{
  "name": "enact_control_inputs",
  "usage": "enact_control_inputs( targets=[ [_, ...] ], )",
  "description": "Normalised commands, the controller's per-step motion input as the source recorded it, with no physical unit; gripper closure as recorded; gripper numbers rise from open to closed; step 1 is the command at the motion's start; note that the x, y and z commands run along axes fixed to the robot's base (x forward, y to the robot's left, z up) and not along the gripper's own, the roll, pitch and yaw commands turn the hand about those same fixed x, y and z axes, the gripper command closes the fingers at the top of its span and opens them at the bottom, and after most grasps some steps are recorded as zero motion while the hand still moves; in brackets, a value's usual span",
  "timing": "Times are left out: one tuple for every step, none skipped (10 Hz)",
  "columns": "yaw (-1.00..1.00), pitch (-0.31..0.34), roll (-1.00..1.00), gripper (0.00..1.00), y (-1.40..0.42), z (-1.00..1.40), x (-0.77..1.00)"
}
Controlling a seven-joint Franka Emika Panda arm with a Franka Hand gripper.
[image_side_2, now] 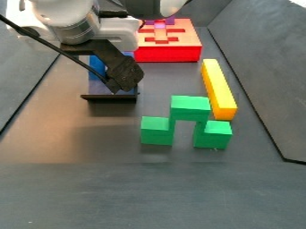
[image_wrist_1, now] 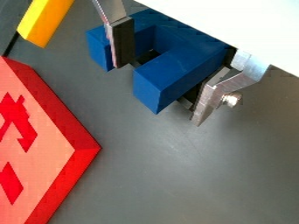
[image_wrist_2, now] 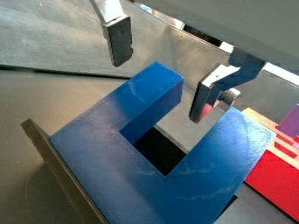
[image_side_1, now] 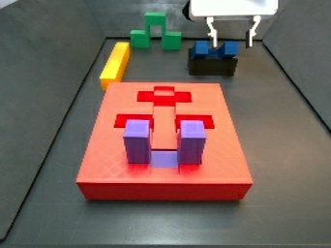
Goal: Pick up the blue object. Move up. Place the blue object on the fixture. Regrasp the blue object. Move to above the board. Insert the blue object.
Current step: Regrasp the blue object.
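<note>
The blue object (image_side_1: 214, 48) is a dark-blue U-shaped block resting on the black fixture (image_side_1: 214, 66) at the far right of the floor. It fills most of one wrist view (image_wrist_1: 176, 70) (image_wrist_2: 152, 157). My gripper (image_wrist_2: 162, 87) hangs open just over it. One finger (image_wrist_2: 119, 39) stands outside a prong and the other finger (image_wrist_2: 216, 92) stands over the slot, with a gap showing on each side of that prong. In a side view the gripper (image_side_2: 120, 76) partly hides the blue object (image_side_2: 98, 64) on the fixture (image_side_2: 107, 95). The red board (image_side_1: 162, 145) lies nearer the middle.
A purple U-shaped block (image_side_1: 161, 141) sits in the board's recess. The long yellow bar (image_side_1: 116, 63) lies beside the board. Green blocks (image_side_2: 180, 121) stand close to the fixture. A corner of the board (image_wrist_1: 35, 140) shows beside the gripper (image_wrist_1: 162, 87).
</note>
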Motion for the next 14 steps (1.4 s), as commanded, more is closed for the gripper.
enact_control_inputs(
  targets=[
    [0.02, 0.180, 0.75, 0.00, -0.14, 0.26, 0.00],
    [0.03, 0.129, 0.92, 0.00, -0.11, 0.28, 0.00],
    [0.06, 0.120, 0.99, 0.00, -0.07, 0.25, 0.00],
    [0.08, 0.077, 1.00, 0.00, -0.08, 0.24, 0.00],
    [0.12, 0.000, 0.90, 0.00, -0.07, 0.27, 0.00],
    [0.19, 0.000, 0.97, 0.00, -0.17, 0.25, 0.00],
    [0.25, 0.000, 1.00, 0.00, -0.21, 0.26, 0.02],
    [0.29, 0.000, 1.00, 0.00, -0.23, 0.25, 0.08],
    [0.33, -0.046, 1.00, 0.00, -0.23, 0.20, 0.10],
    [0.37, -0.117, 1.00, 0.00, -0.21, 0.15, 0.13],
    [0.37, -0.174, 1.00, 0.00, -0.22, 0.08, 0.13],
    [0.38, -0.234, 1.00, 0.00, -0.23, 0.00, 0.11],
    [0.42, -0.269, 1.00, 0.00, -0.19, 0.00, 0.17],
    [0.44, -0.246, 1.00, 0.00, -0.11, 0.00, 0.23]
  ],
)
